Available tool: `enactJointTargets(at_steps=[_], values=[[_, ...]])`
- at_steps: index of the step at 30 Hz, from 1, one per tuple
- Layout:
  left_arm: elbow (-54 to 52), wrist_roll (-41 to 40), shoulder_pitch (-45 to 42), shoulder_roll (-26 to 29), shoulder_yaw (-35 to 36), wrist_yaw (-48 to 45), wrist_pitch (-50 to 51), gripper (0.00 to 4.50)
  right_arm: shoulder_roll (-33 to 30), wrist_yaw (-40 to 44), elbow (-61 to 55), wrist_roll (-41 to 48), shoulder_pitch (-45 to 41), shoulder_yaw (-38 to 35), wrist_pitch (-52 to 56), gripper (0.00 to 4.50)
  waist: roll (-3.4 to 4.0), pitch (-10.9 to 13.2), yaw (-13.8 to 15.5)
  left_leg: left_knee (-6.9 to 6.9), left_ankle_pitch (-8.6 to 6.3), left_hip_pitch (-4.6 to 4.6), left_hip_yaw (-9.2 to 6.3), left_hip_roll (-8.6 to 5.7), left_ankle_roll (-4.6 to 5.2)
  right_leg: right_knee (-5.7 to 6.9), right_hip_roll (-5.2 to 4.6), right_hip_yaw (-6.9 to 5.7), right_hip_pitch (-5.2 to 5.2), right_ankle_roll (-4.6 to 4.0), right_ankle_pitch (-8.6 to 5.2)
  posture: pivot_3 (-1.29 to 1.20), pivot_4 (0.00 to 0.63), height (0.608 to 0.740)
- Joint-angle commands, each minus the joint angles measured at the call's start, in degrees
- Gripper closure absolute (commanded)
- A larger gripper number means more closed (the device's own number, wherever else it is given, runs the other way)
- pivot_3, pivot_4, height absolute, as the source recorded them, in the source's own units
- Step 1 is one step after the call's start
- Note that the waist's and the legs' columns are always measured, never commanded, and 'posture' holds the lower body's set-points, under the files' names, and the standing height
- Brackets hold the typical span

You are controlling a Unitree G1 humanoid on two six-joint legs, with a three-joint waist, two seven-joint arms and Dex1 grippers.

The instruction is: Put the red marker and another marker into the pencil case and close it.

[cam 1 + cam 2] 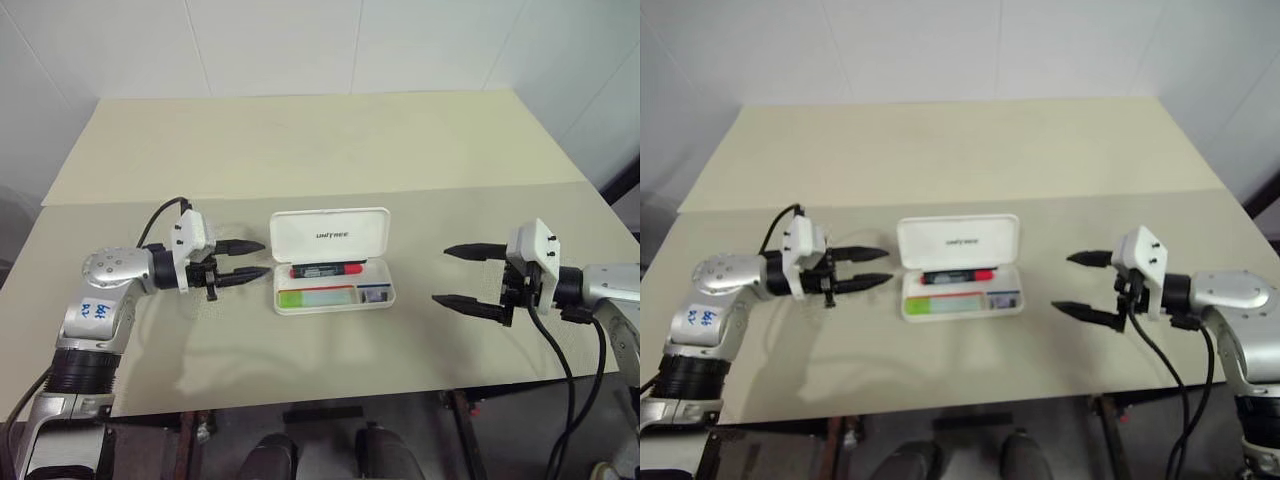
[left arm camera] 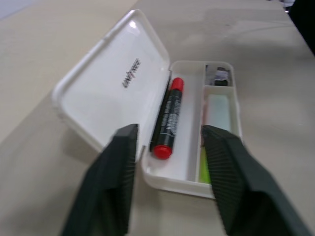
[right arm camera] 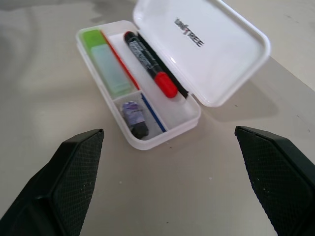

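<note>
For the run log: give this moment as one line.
white plastic pencil case: lid up | black red-ended marker: inside | other black marker: inside | both tools: empty, beside case

The pencil case (image 3: 211, 54) is white with dark lettering on its lid. The red marker (image 3: 150, 64) has a black barrel and red ends. The other marker (image 3: 103, 59) is black. The tabletop (image 1: 300, 150) is pale beige.

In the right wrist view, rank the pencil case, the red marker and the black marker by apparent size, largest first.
1. Pencil case, lid open.
2. Red marker.
3. Black marker: close to the red one in length, so this order is unsure.
</note>
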Motion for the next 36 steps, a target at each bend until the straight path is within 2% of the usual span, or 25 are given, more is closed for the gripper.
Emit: enactJointTargets(at_steps=[1, 3, 4, 15, 19, 30, 36], values=[[0.54, -0.09, -0.98, 0.84, 1.33, -0.49, -1.63, 3.64, -0.84, 0.48, -1.54, 0.84, -0.78, -0.41, -1.05, 0.00, 0.00, 0.00, 0.01, 0.00, 0.00, 0.00, 0.00, 0.00, 0.00, 0.00, 0.00, 0.00, 0.00, 0.00, 0.00, 0.00, 0.150, 0.740], [1.03, 0.17, -0.78, 0.84, 1.66, -0.07, -2.17, 4.32, -0.68, 0.26, -0.93, 0.65, -1.63, -0.10, -1.22, 0.00, 0.00, 0.00, 0.00, -0.01, 0.00, 0.00, 0.00, 0.00, 0.00, 0.01, -0.01, 0.00, -0.01, 0.00, 0.00, 0.00, 0.150, 0.740], [1.34, 0.25, -0.75, 0.61, 2.01, 0.63, -2.43, 4.48, -0.62, 0.23, -0.46, 0.56, -2.21, 0.12, -1.32, 0.00, 0.00, 0.00, 0.00, -0.02, 0.00, 0.00, 0.00, 0.00, 0.00, 0.00, -0.02, 0.00, -0.02, 0.00, 0.00, 0.00, 0.150, 0.740], [7.03, -0.88, -5.20, -3.81, 6.98, 12.43, -0.26, 4.48, 0.30, -0.41, 1.48, 0.56, -5.60, 1.20, -1.96, 0.00, -0.04, -0.02, 0.02, 0.02, 0.00, -0.02, -0.04, -0.06, 0.00, 0.03, -0.05, -0.06, -0.03, 0.03, 0.01, 0.00, 0.150, 0.740], [11.70, 1.08, -8.86, -6.76, 6.57, 17.47, -0.14, 4.48, 3.34, -2.26, 1.12, 2.53, -7.95, 1.11, -1.32, 0.00, -0.08, -0.04, 0.02, 0.05, 0.00, 0.01, -0.04, -0.06, 0.00, 0.08, -0.06, -0.09, -0.02, 0.05, 0.03, 0.00, 0.150, 0.740], [15.52, 6.71, -12.39, -13.89, -1.05, 19.69, 0.08, 4.48, 8.22, -5.74, 0.06, 6.81, -12.39, 1.82, 3.29, 0.00, -0.12, -0.07, -0.10, 0.17, 0.01, -0.02, -0.04, -0.23, 0.01, 0.15, -0.39, -0.53, -0.10, 0.16, 0.10, 0.00, 0.150, 0.740], [13.82, 5.29, -11.92, -13.84, -1.33, 16.25, -0.05, 4.48, 8.07, -7.00, -0.84, 8.46, -12.47, 1.58, 5.16, 0.00, -0.12, -0.07, -0.06, 0.15, 0.01, -0.03, -0.08, -0.26, 0.01, 0.20, -0.59, -1.03, -0.10, 0.15, 0.10, 0.00, 0.150, 0.740]])
